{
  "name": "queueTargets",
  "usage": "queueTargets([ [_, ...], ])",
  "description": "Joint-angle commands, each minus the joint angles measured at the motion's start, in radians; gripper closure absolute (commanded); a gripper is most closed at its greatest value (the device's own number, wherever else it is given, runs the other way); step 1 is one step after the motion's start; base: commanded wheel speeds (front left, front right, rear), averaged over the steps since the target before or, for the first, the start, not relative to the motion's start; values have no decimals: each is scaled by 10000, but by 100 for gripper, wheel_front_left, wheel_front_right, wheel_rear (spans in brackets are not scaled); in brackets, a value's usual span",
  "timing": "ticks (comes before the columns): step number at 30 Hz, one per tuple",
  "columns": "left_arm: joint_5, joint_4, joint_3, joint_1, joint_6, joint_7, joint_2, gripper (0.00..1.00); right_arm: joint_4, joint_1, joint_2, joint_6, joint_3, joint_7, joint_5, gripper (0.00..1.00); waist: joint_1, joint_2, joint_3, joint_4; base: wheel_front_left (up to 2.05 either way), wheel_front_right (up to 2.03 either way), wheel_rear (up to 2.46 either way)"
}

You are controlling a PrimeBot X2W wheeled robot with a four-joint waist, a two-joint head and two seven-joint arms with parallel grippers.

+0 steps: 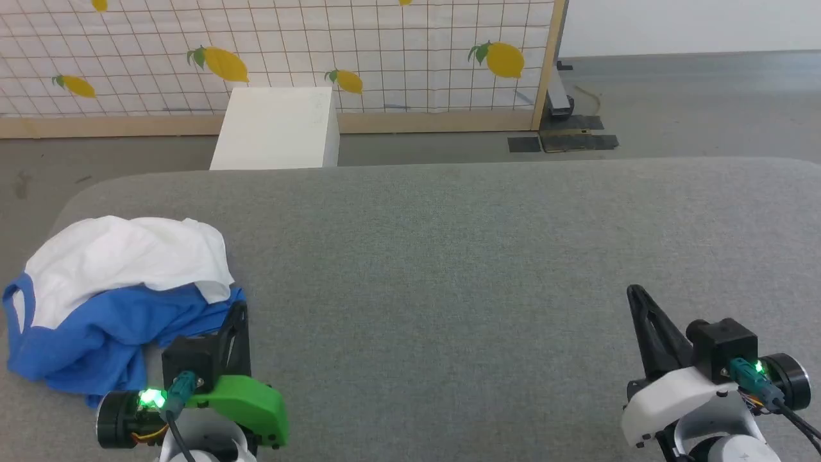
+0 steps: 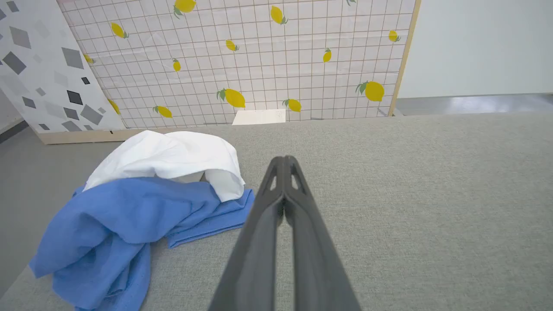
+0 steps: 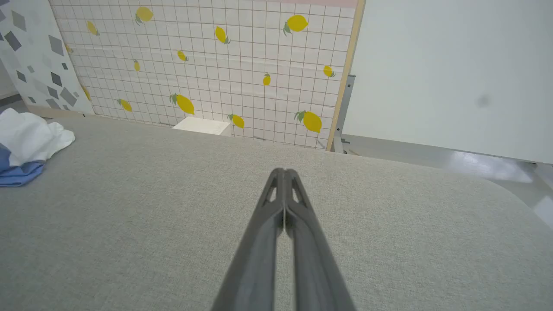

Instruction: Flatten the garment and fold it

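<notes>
Closed tight and holding nothing, the left claw (image 1: 238, 309) sits at the lower left of the head view. Its tips hover well above the table, overlapping in that view the blue edge of the garment (image 1: 122, 289), which lies crumpled on the near left corner of the table (image 1: 449, 244). At the lower right, well apart from the cloth, the right claw (image 1: 635, 296) is likewise closed and empty, so the left arm looks the nearer for a first grasp. No long axis can be read from the heap: the white body lies farther off and the blue sleeves spill nearer.

Seen from the left wrist, the garment (image 2: 142, 203) lies to the left of the closed fingers and just beside them. The tip does not touch the blue hem. A white fold arches over a hollow here, a shape the head view flattens.

Seen from the right wrist, the garment (image 3: 26, 147) sits at the far left edge, across a wide stretch of grey table.
</notes>
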Motion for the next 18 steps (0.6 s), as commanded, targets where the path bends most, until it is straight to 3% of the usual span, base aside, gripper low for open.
queueTargets([
  [1,128,26,34,-147,66,14,-45,100,-53,-159,9,-15,16,26,62,100,0,0,0,0,0,0,0],
  [18,128,26,34,-147,66,14,-45,100,-53,-159,9,-15,16,26,62,100,0,0,0,0,0,0,0],
])
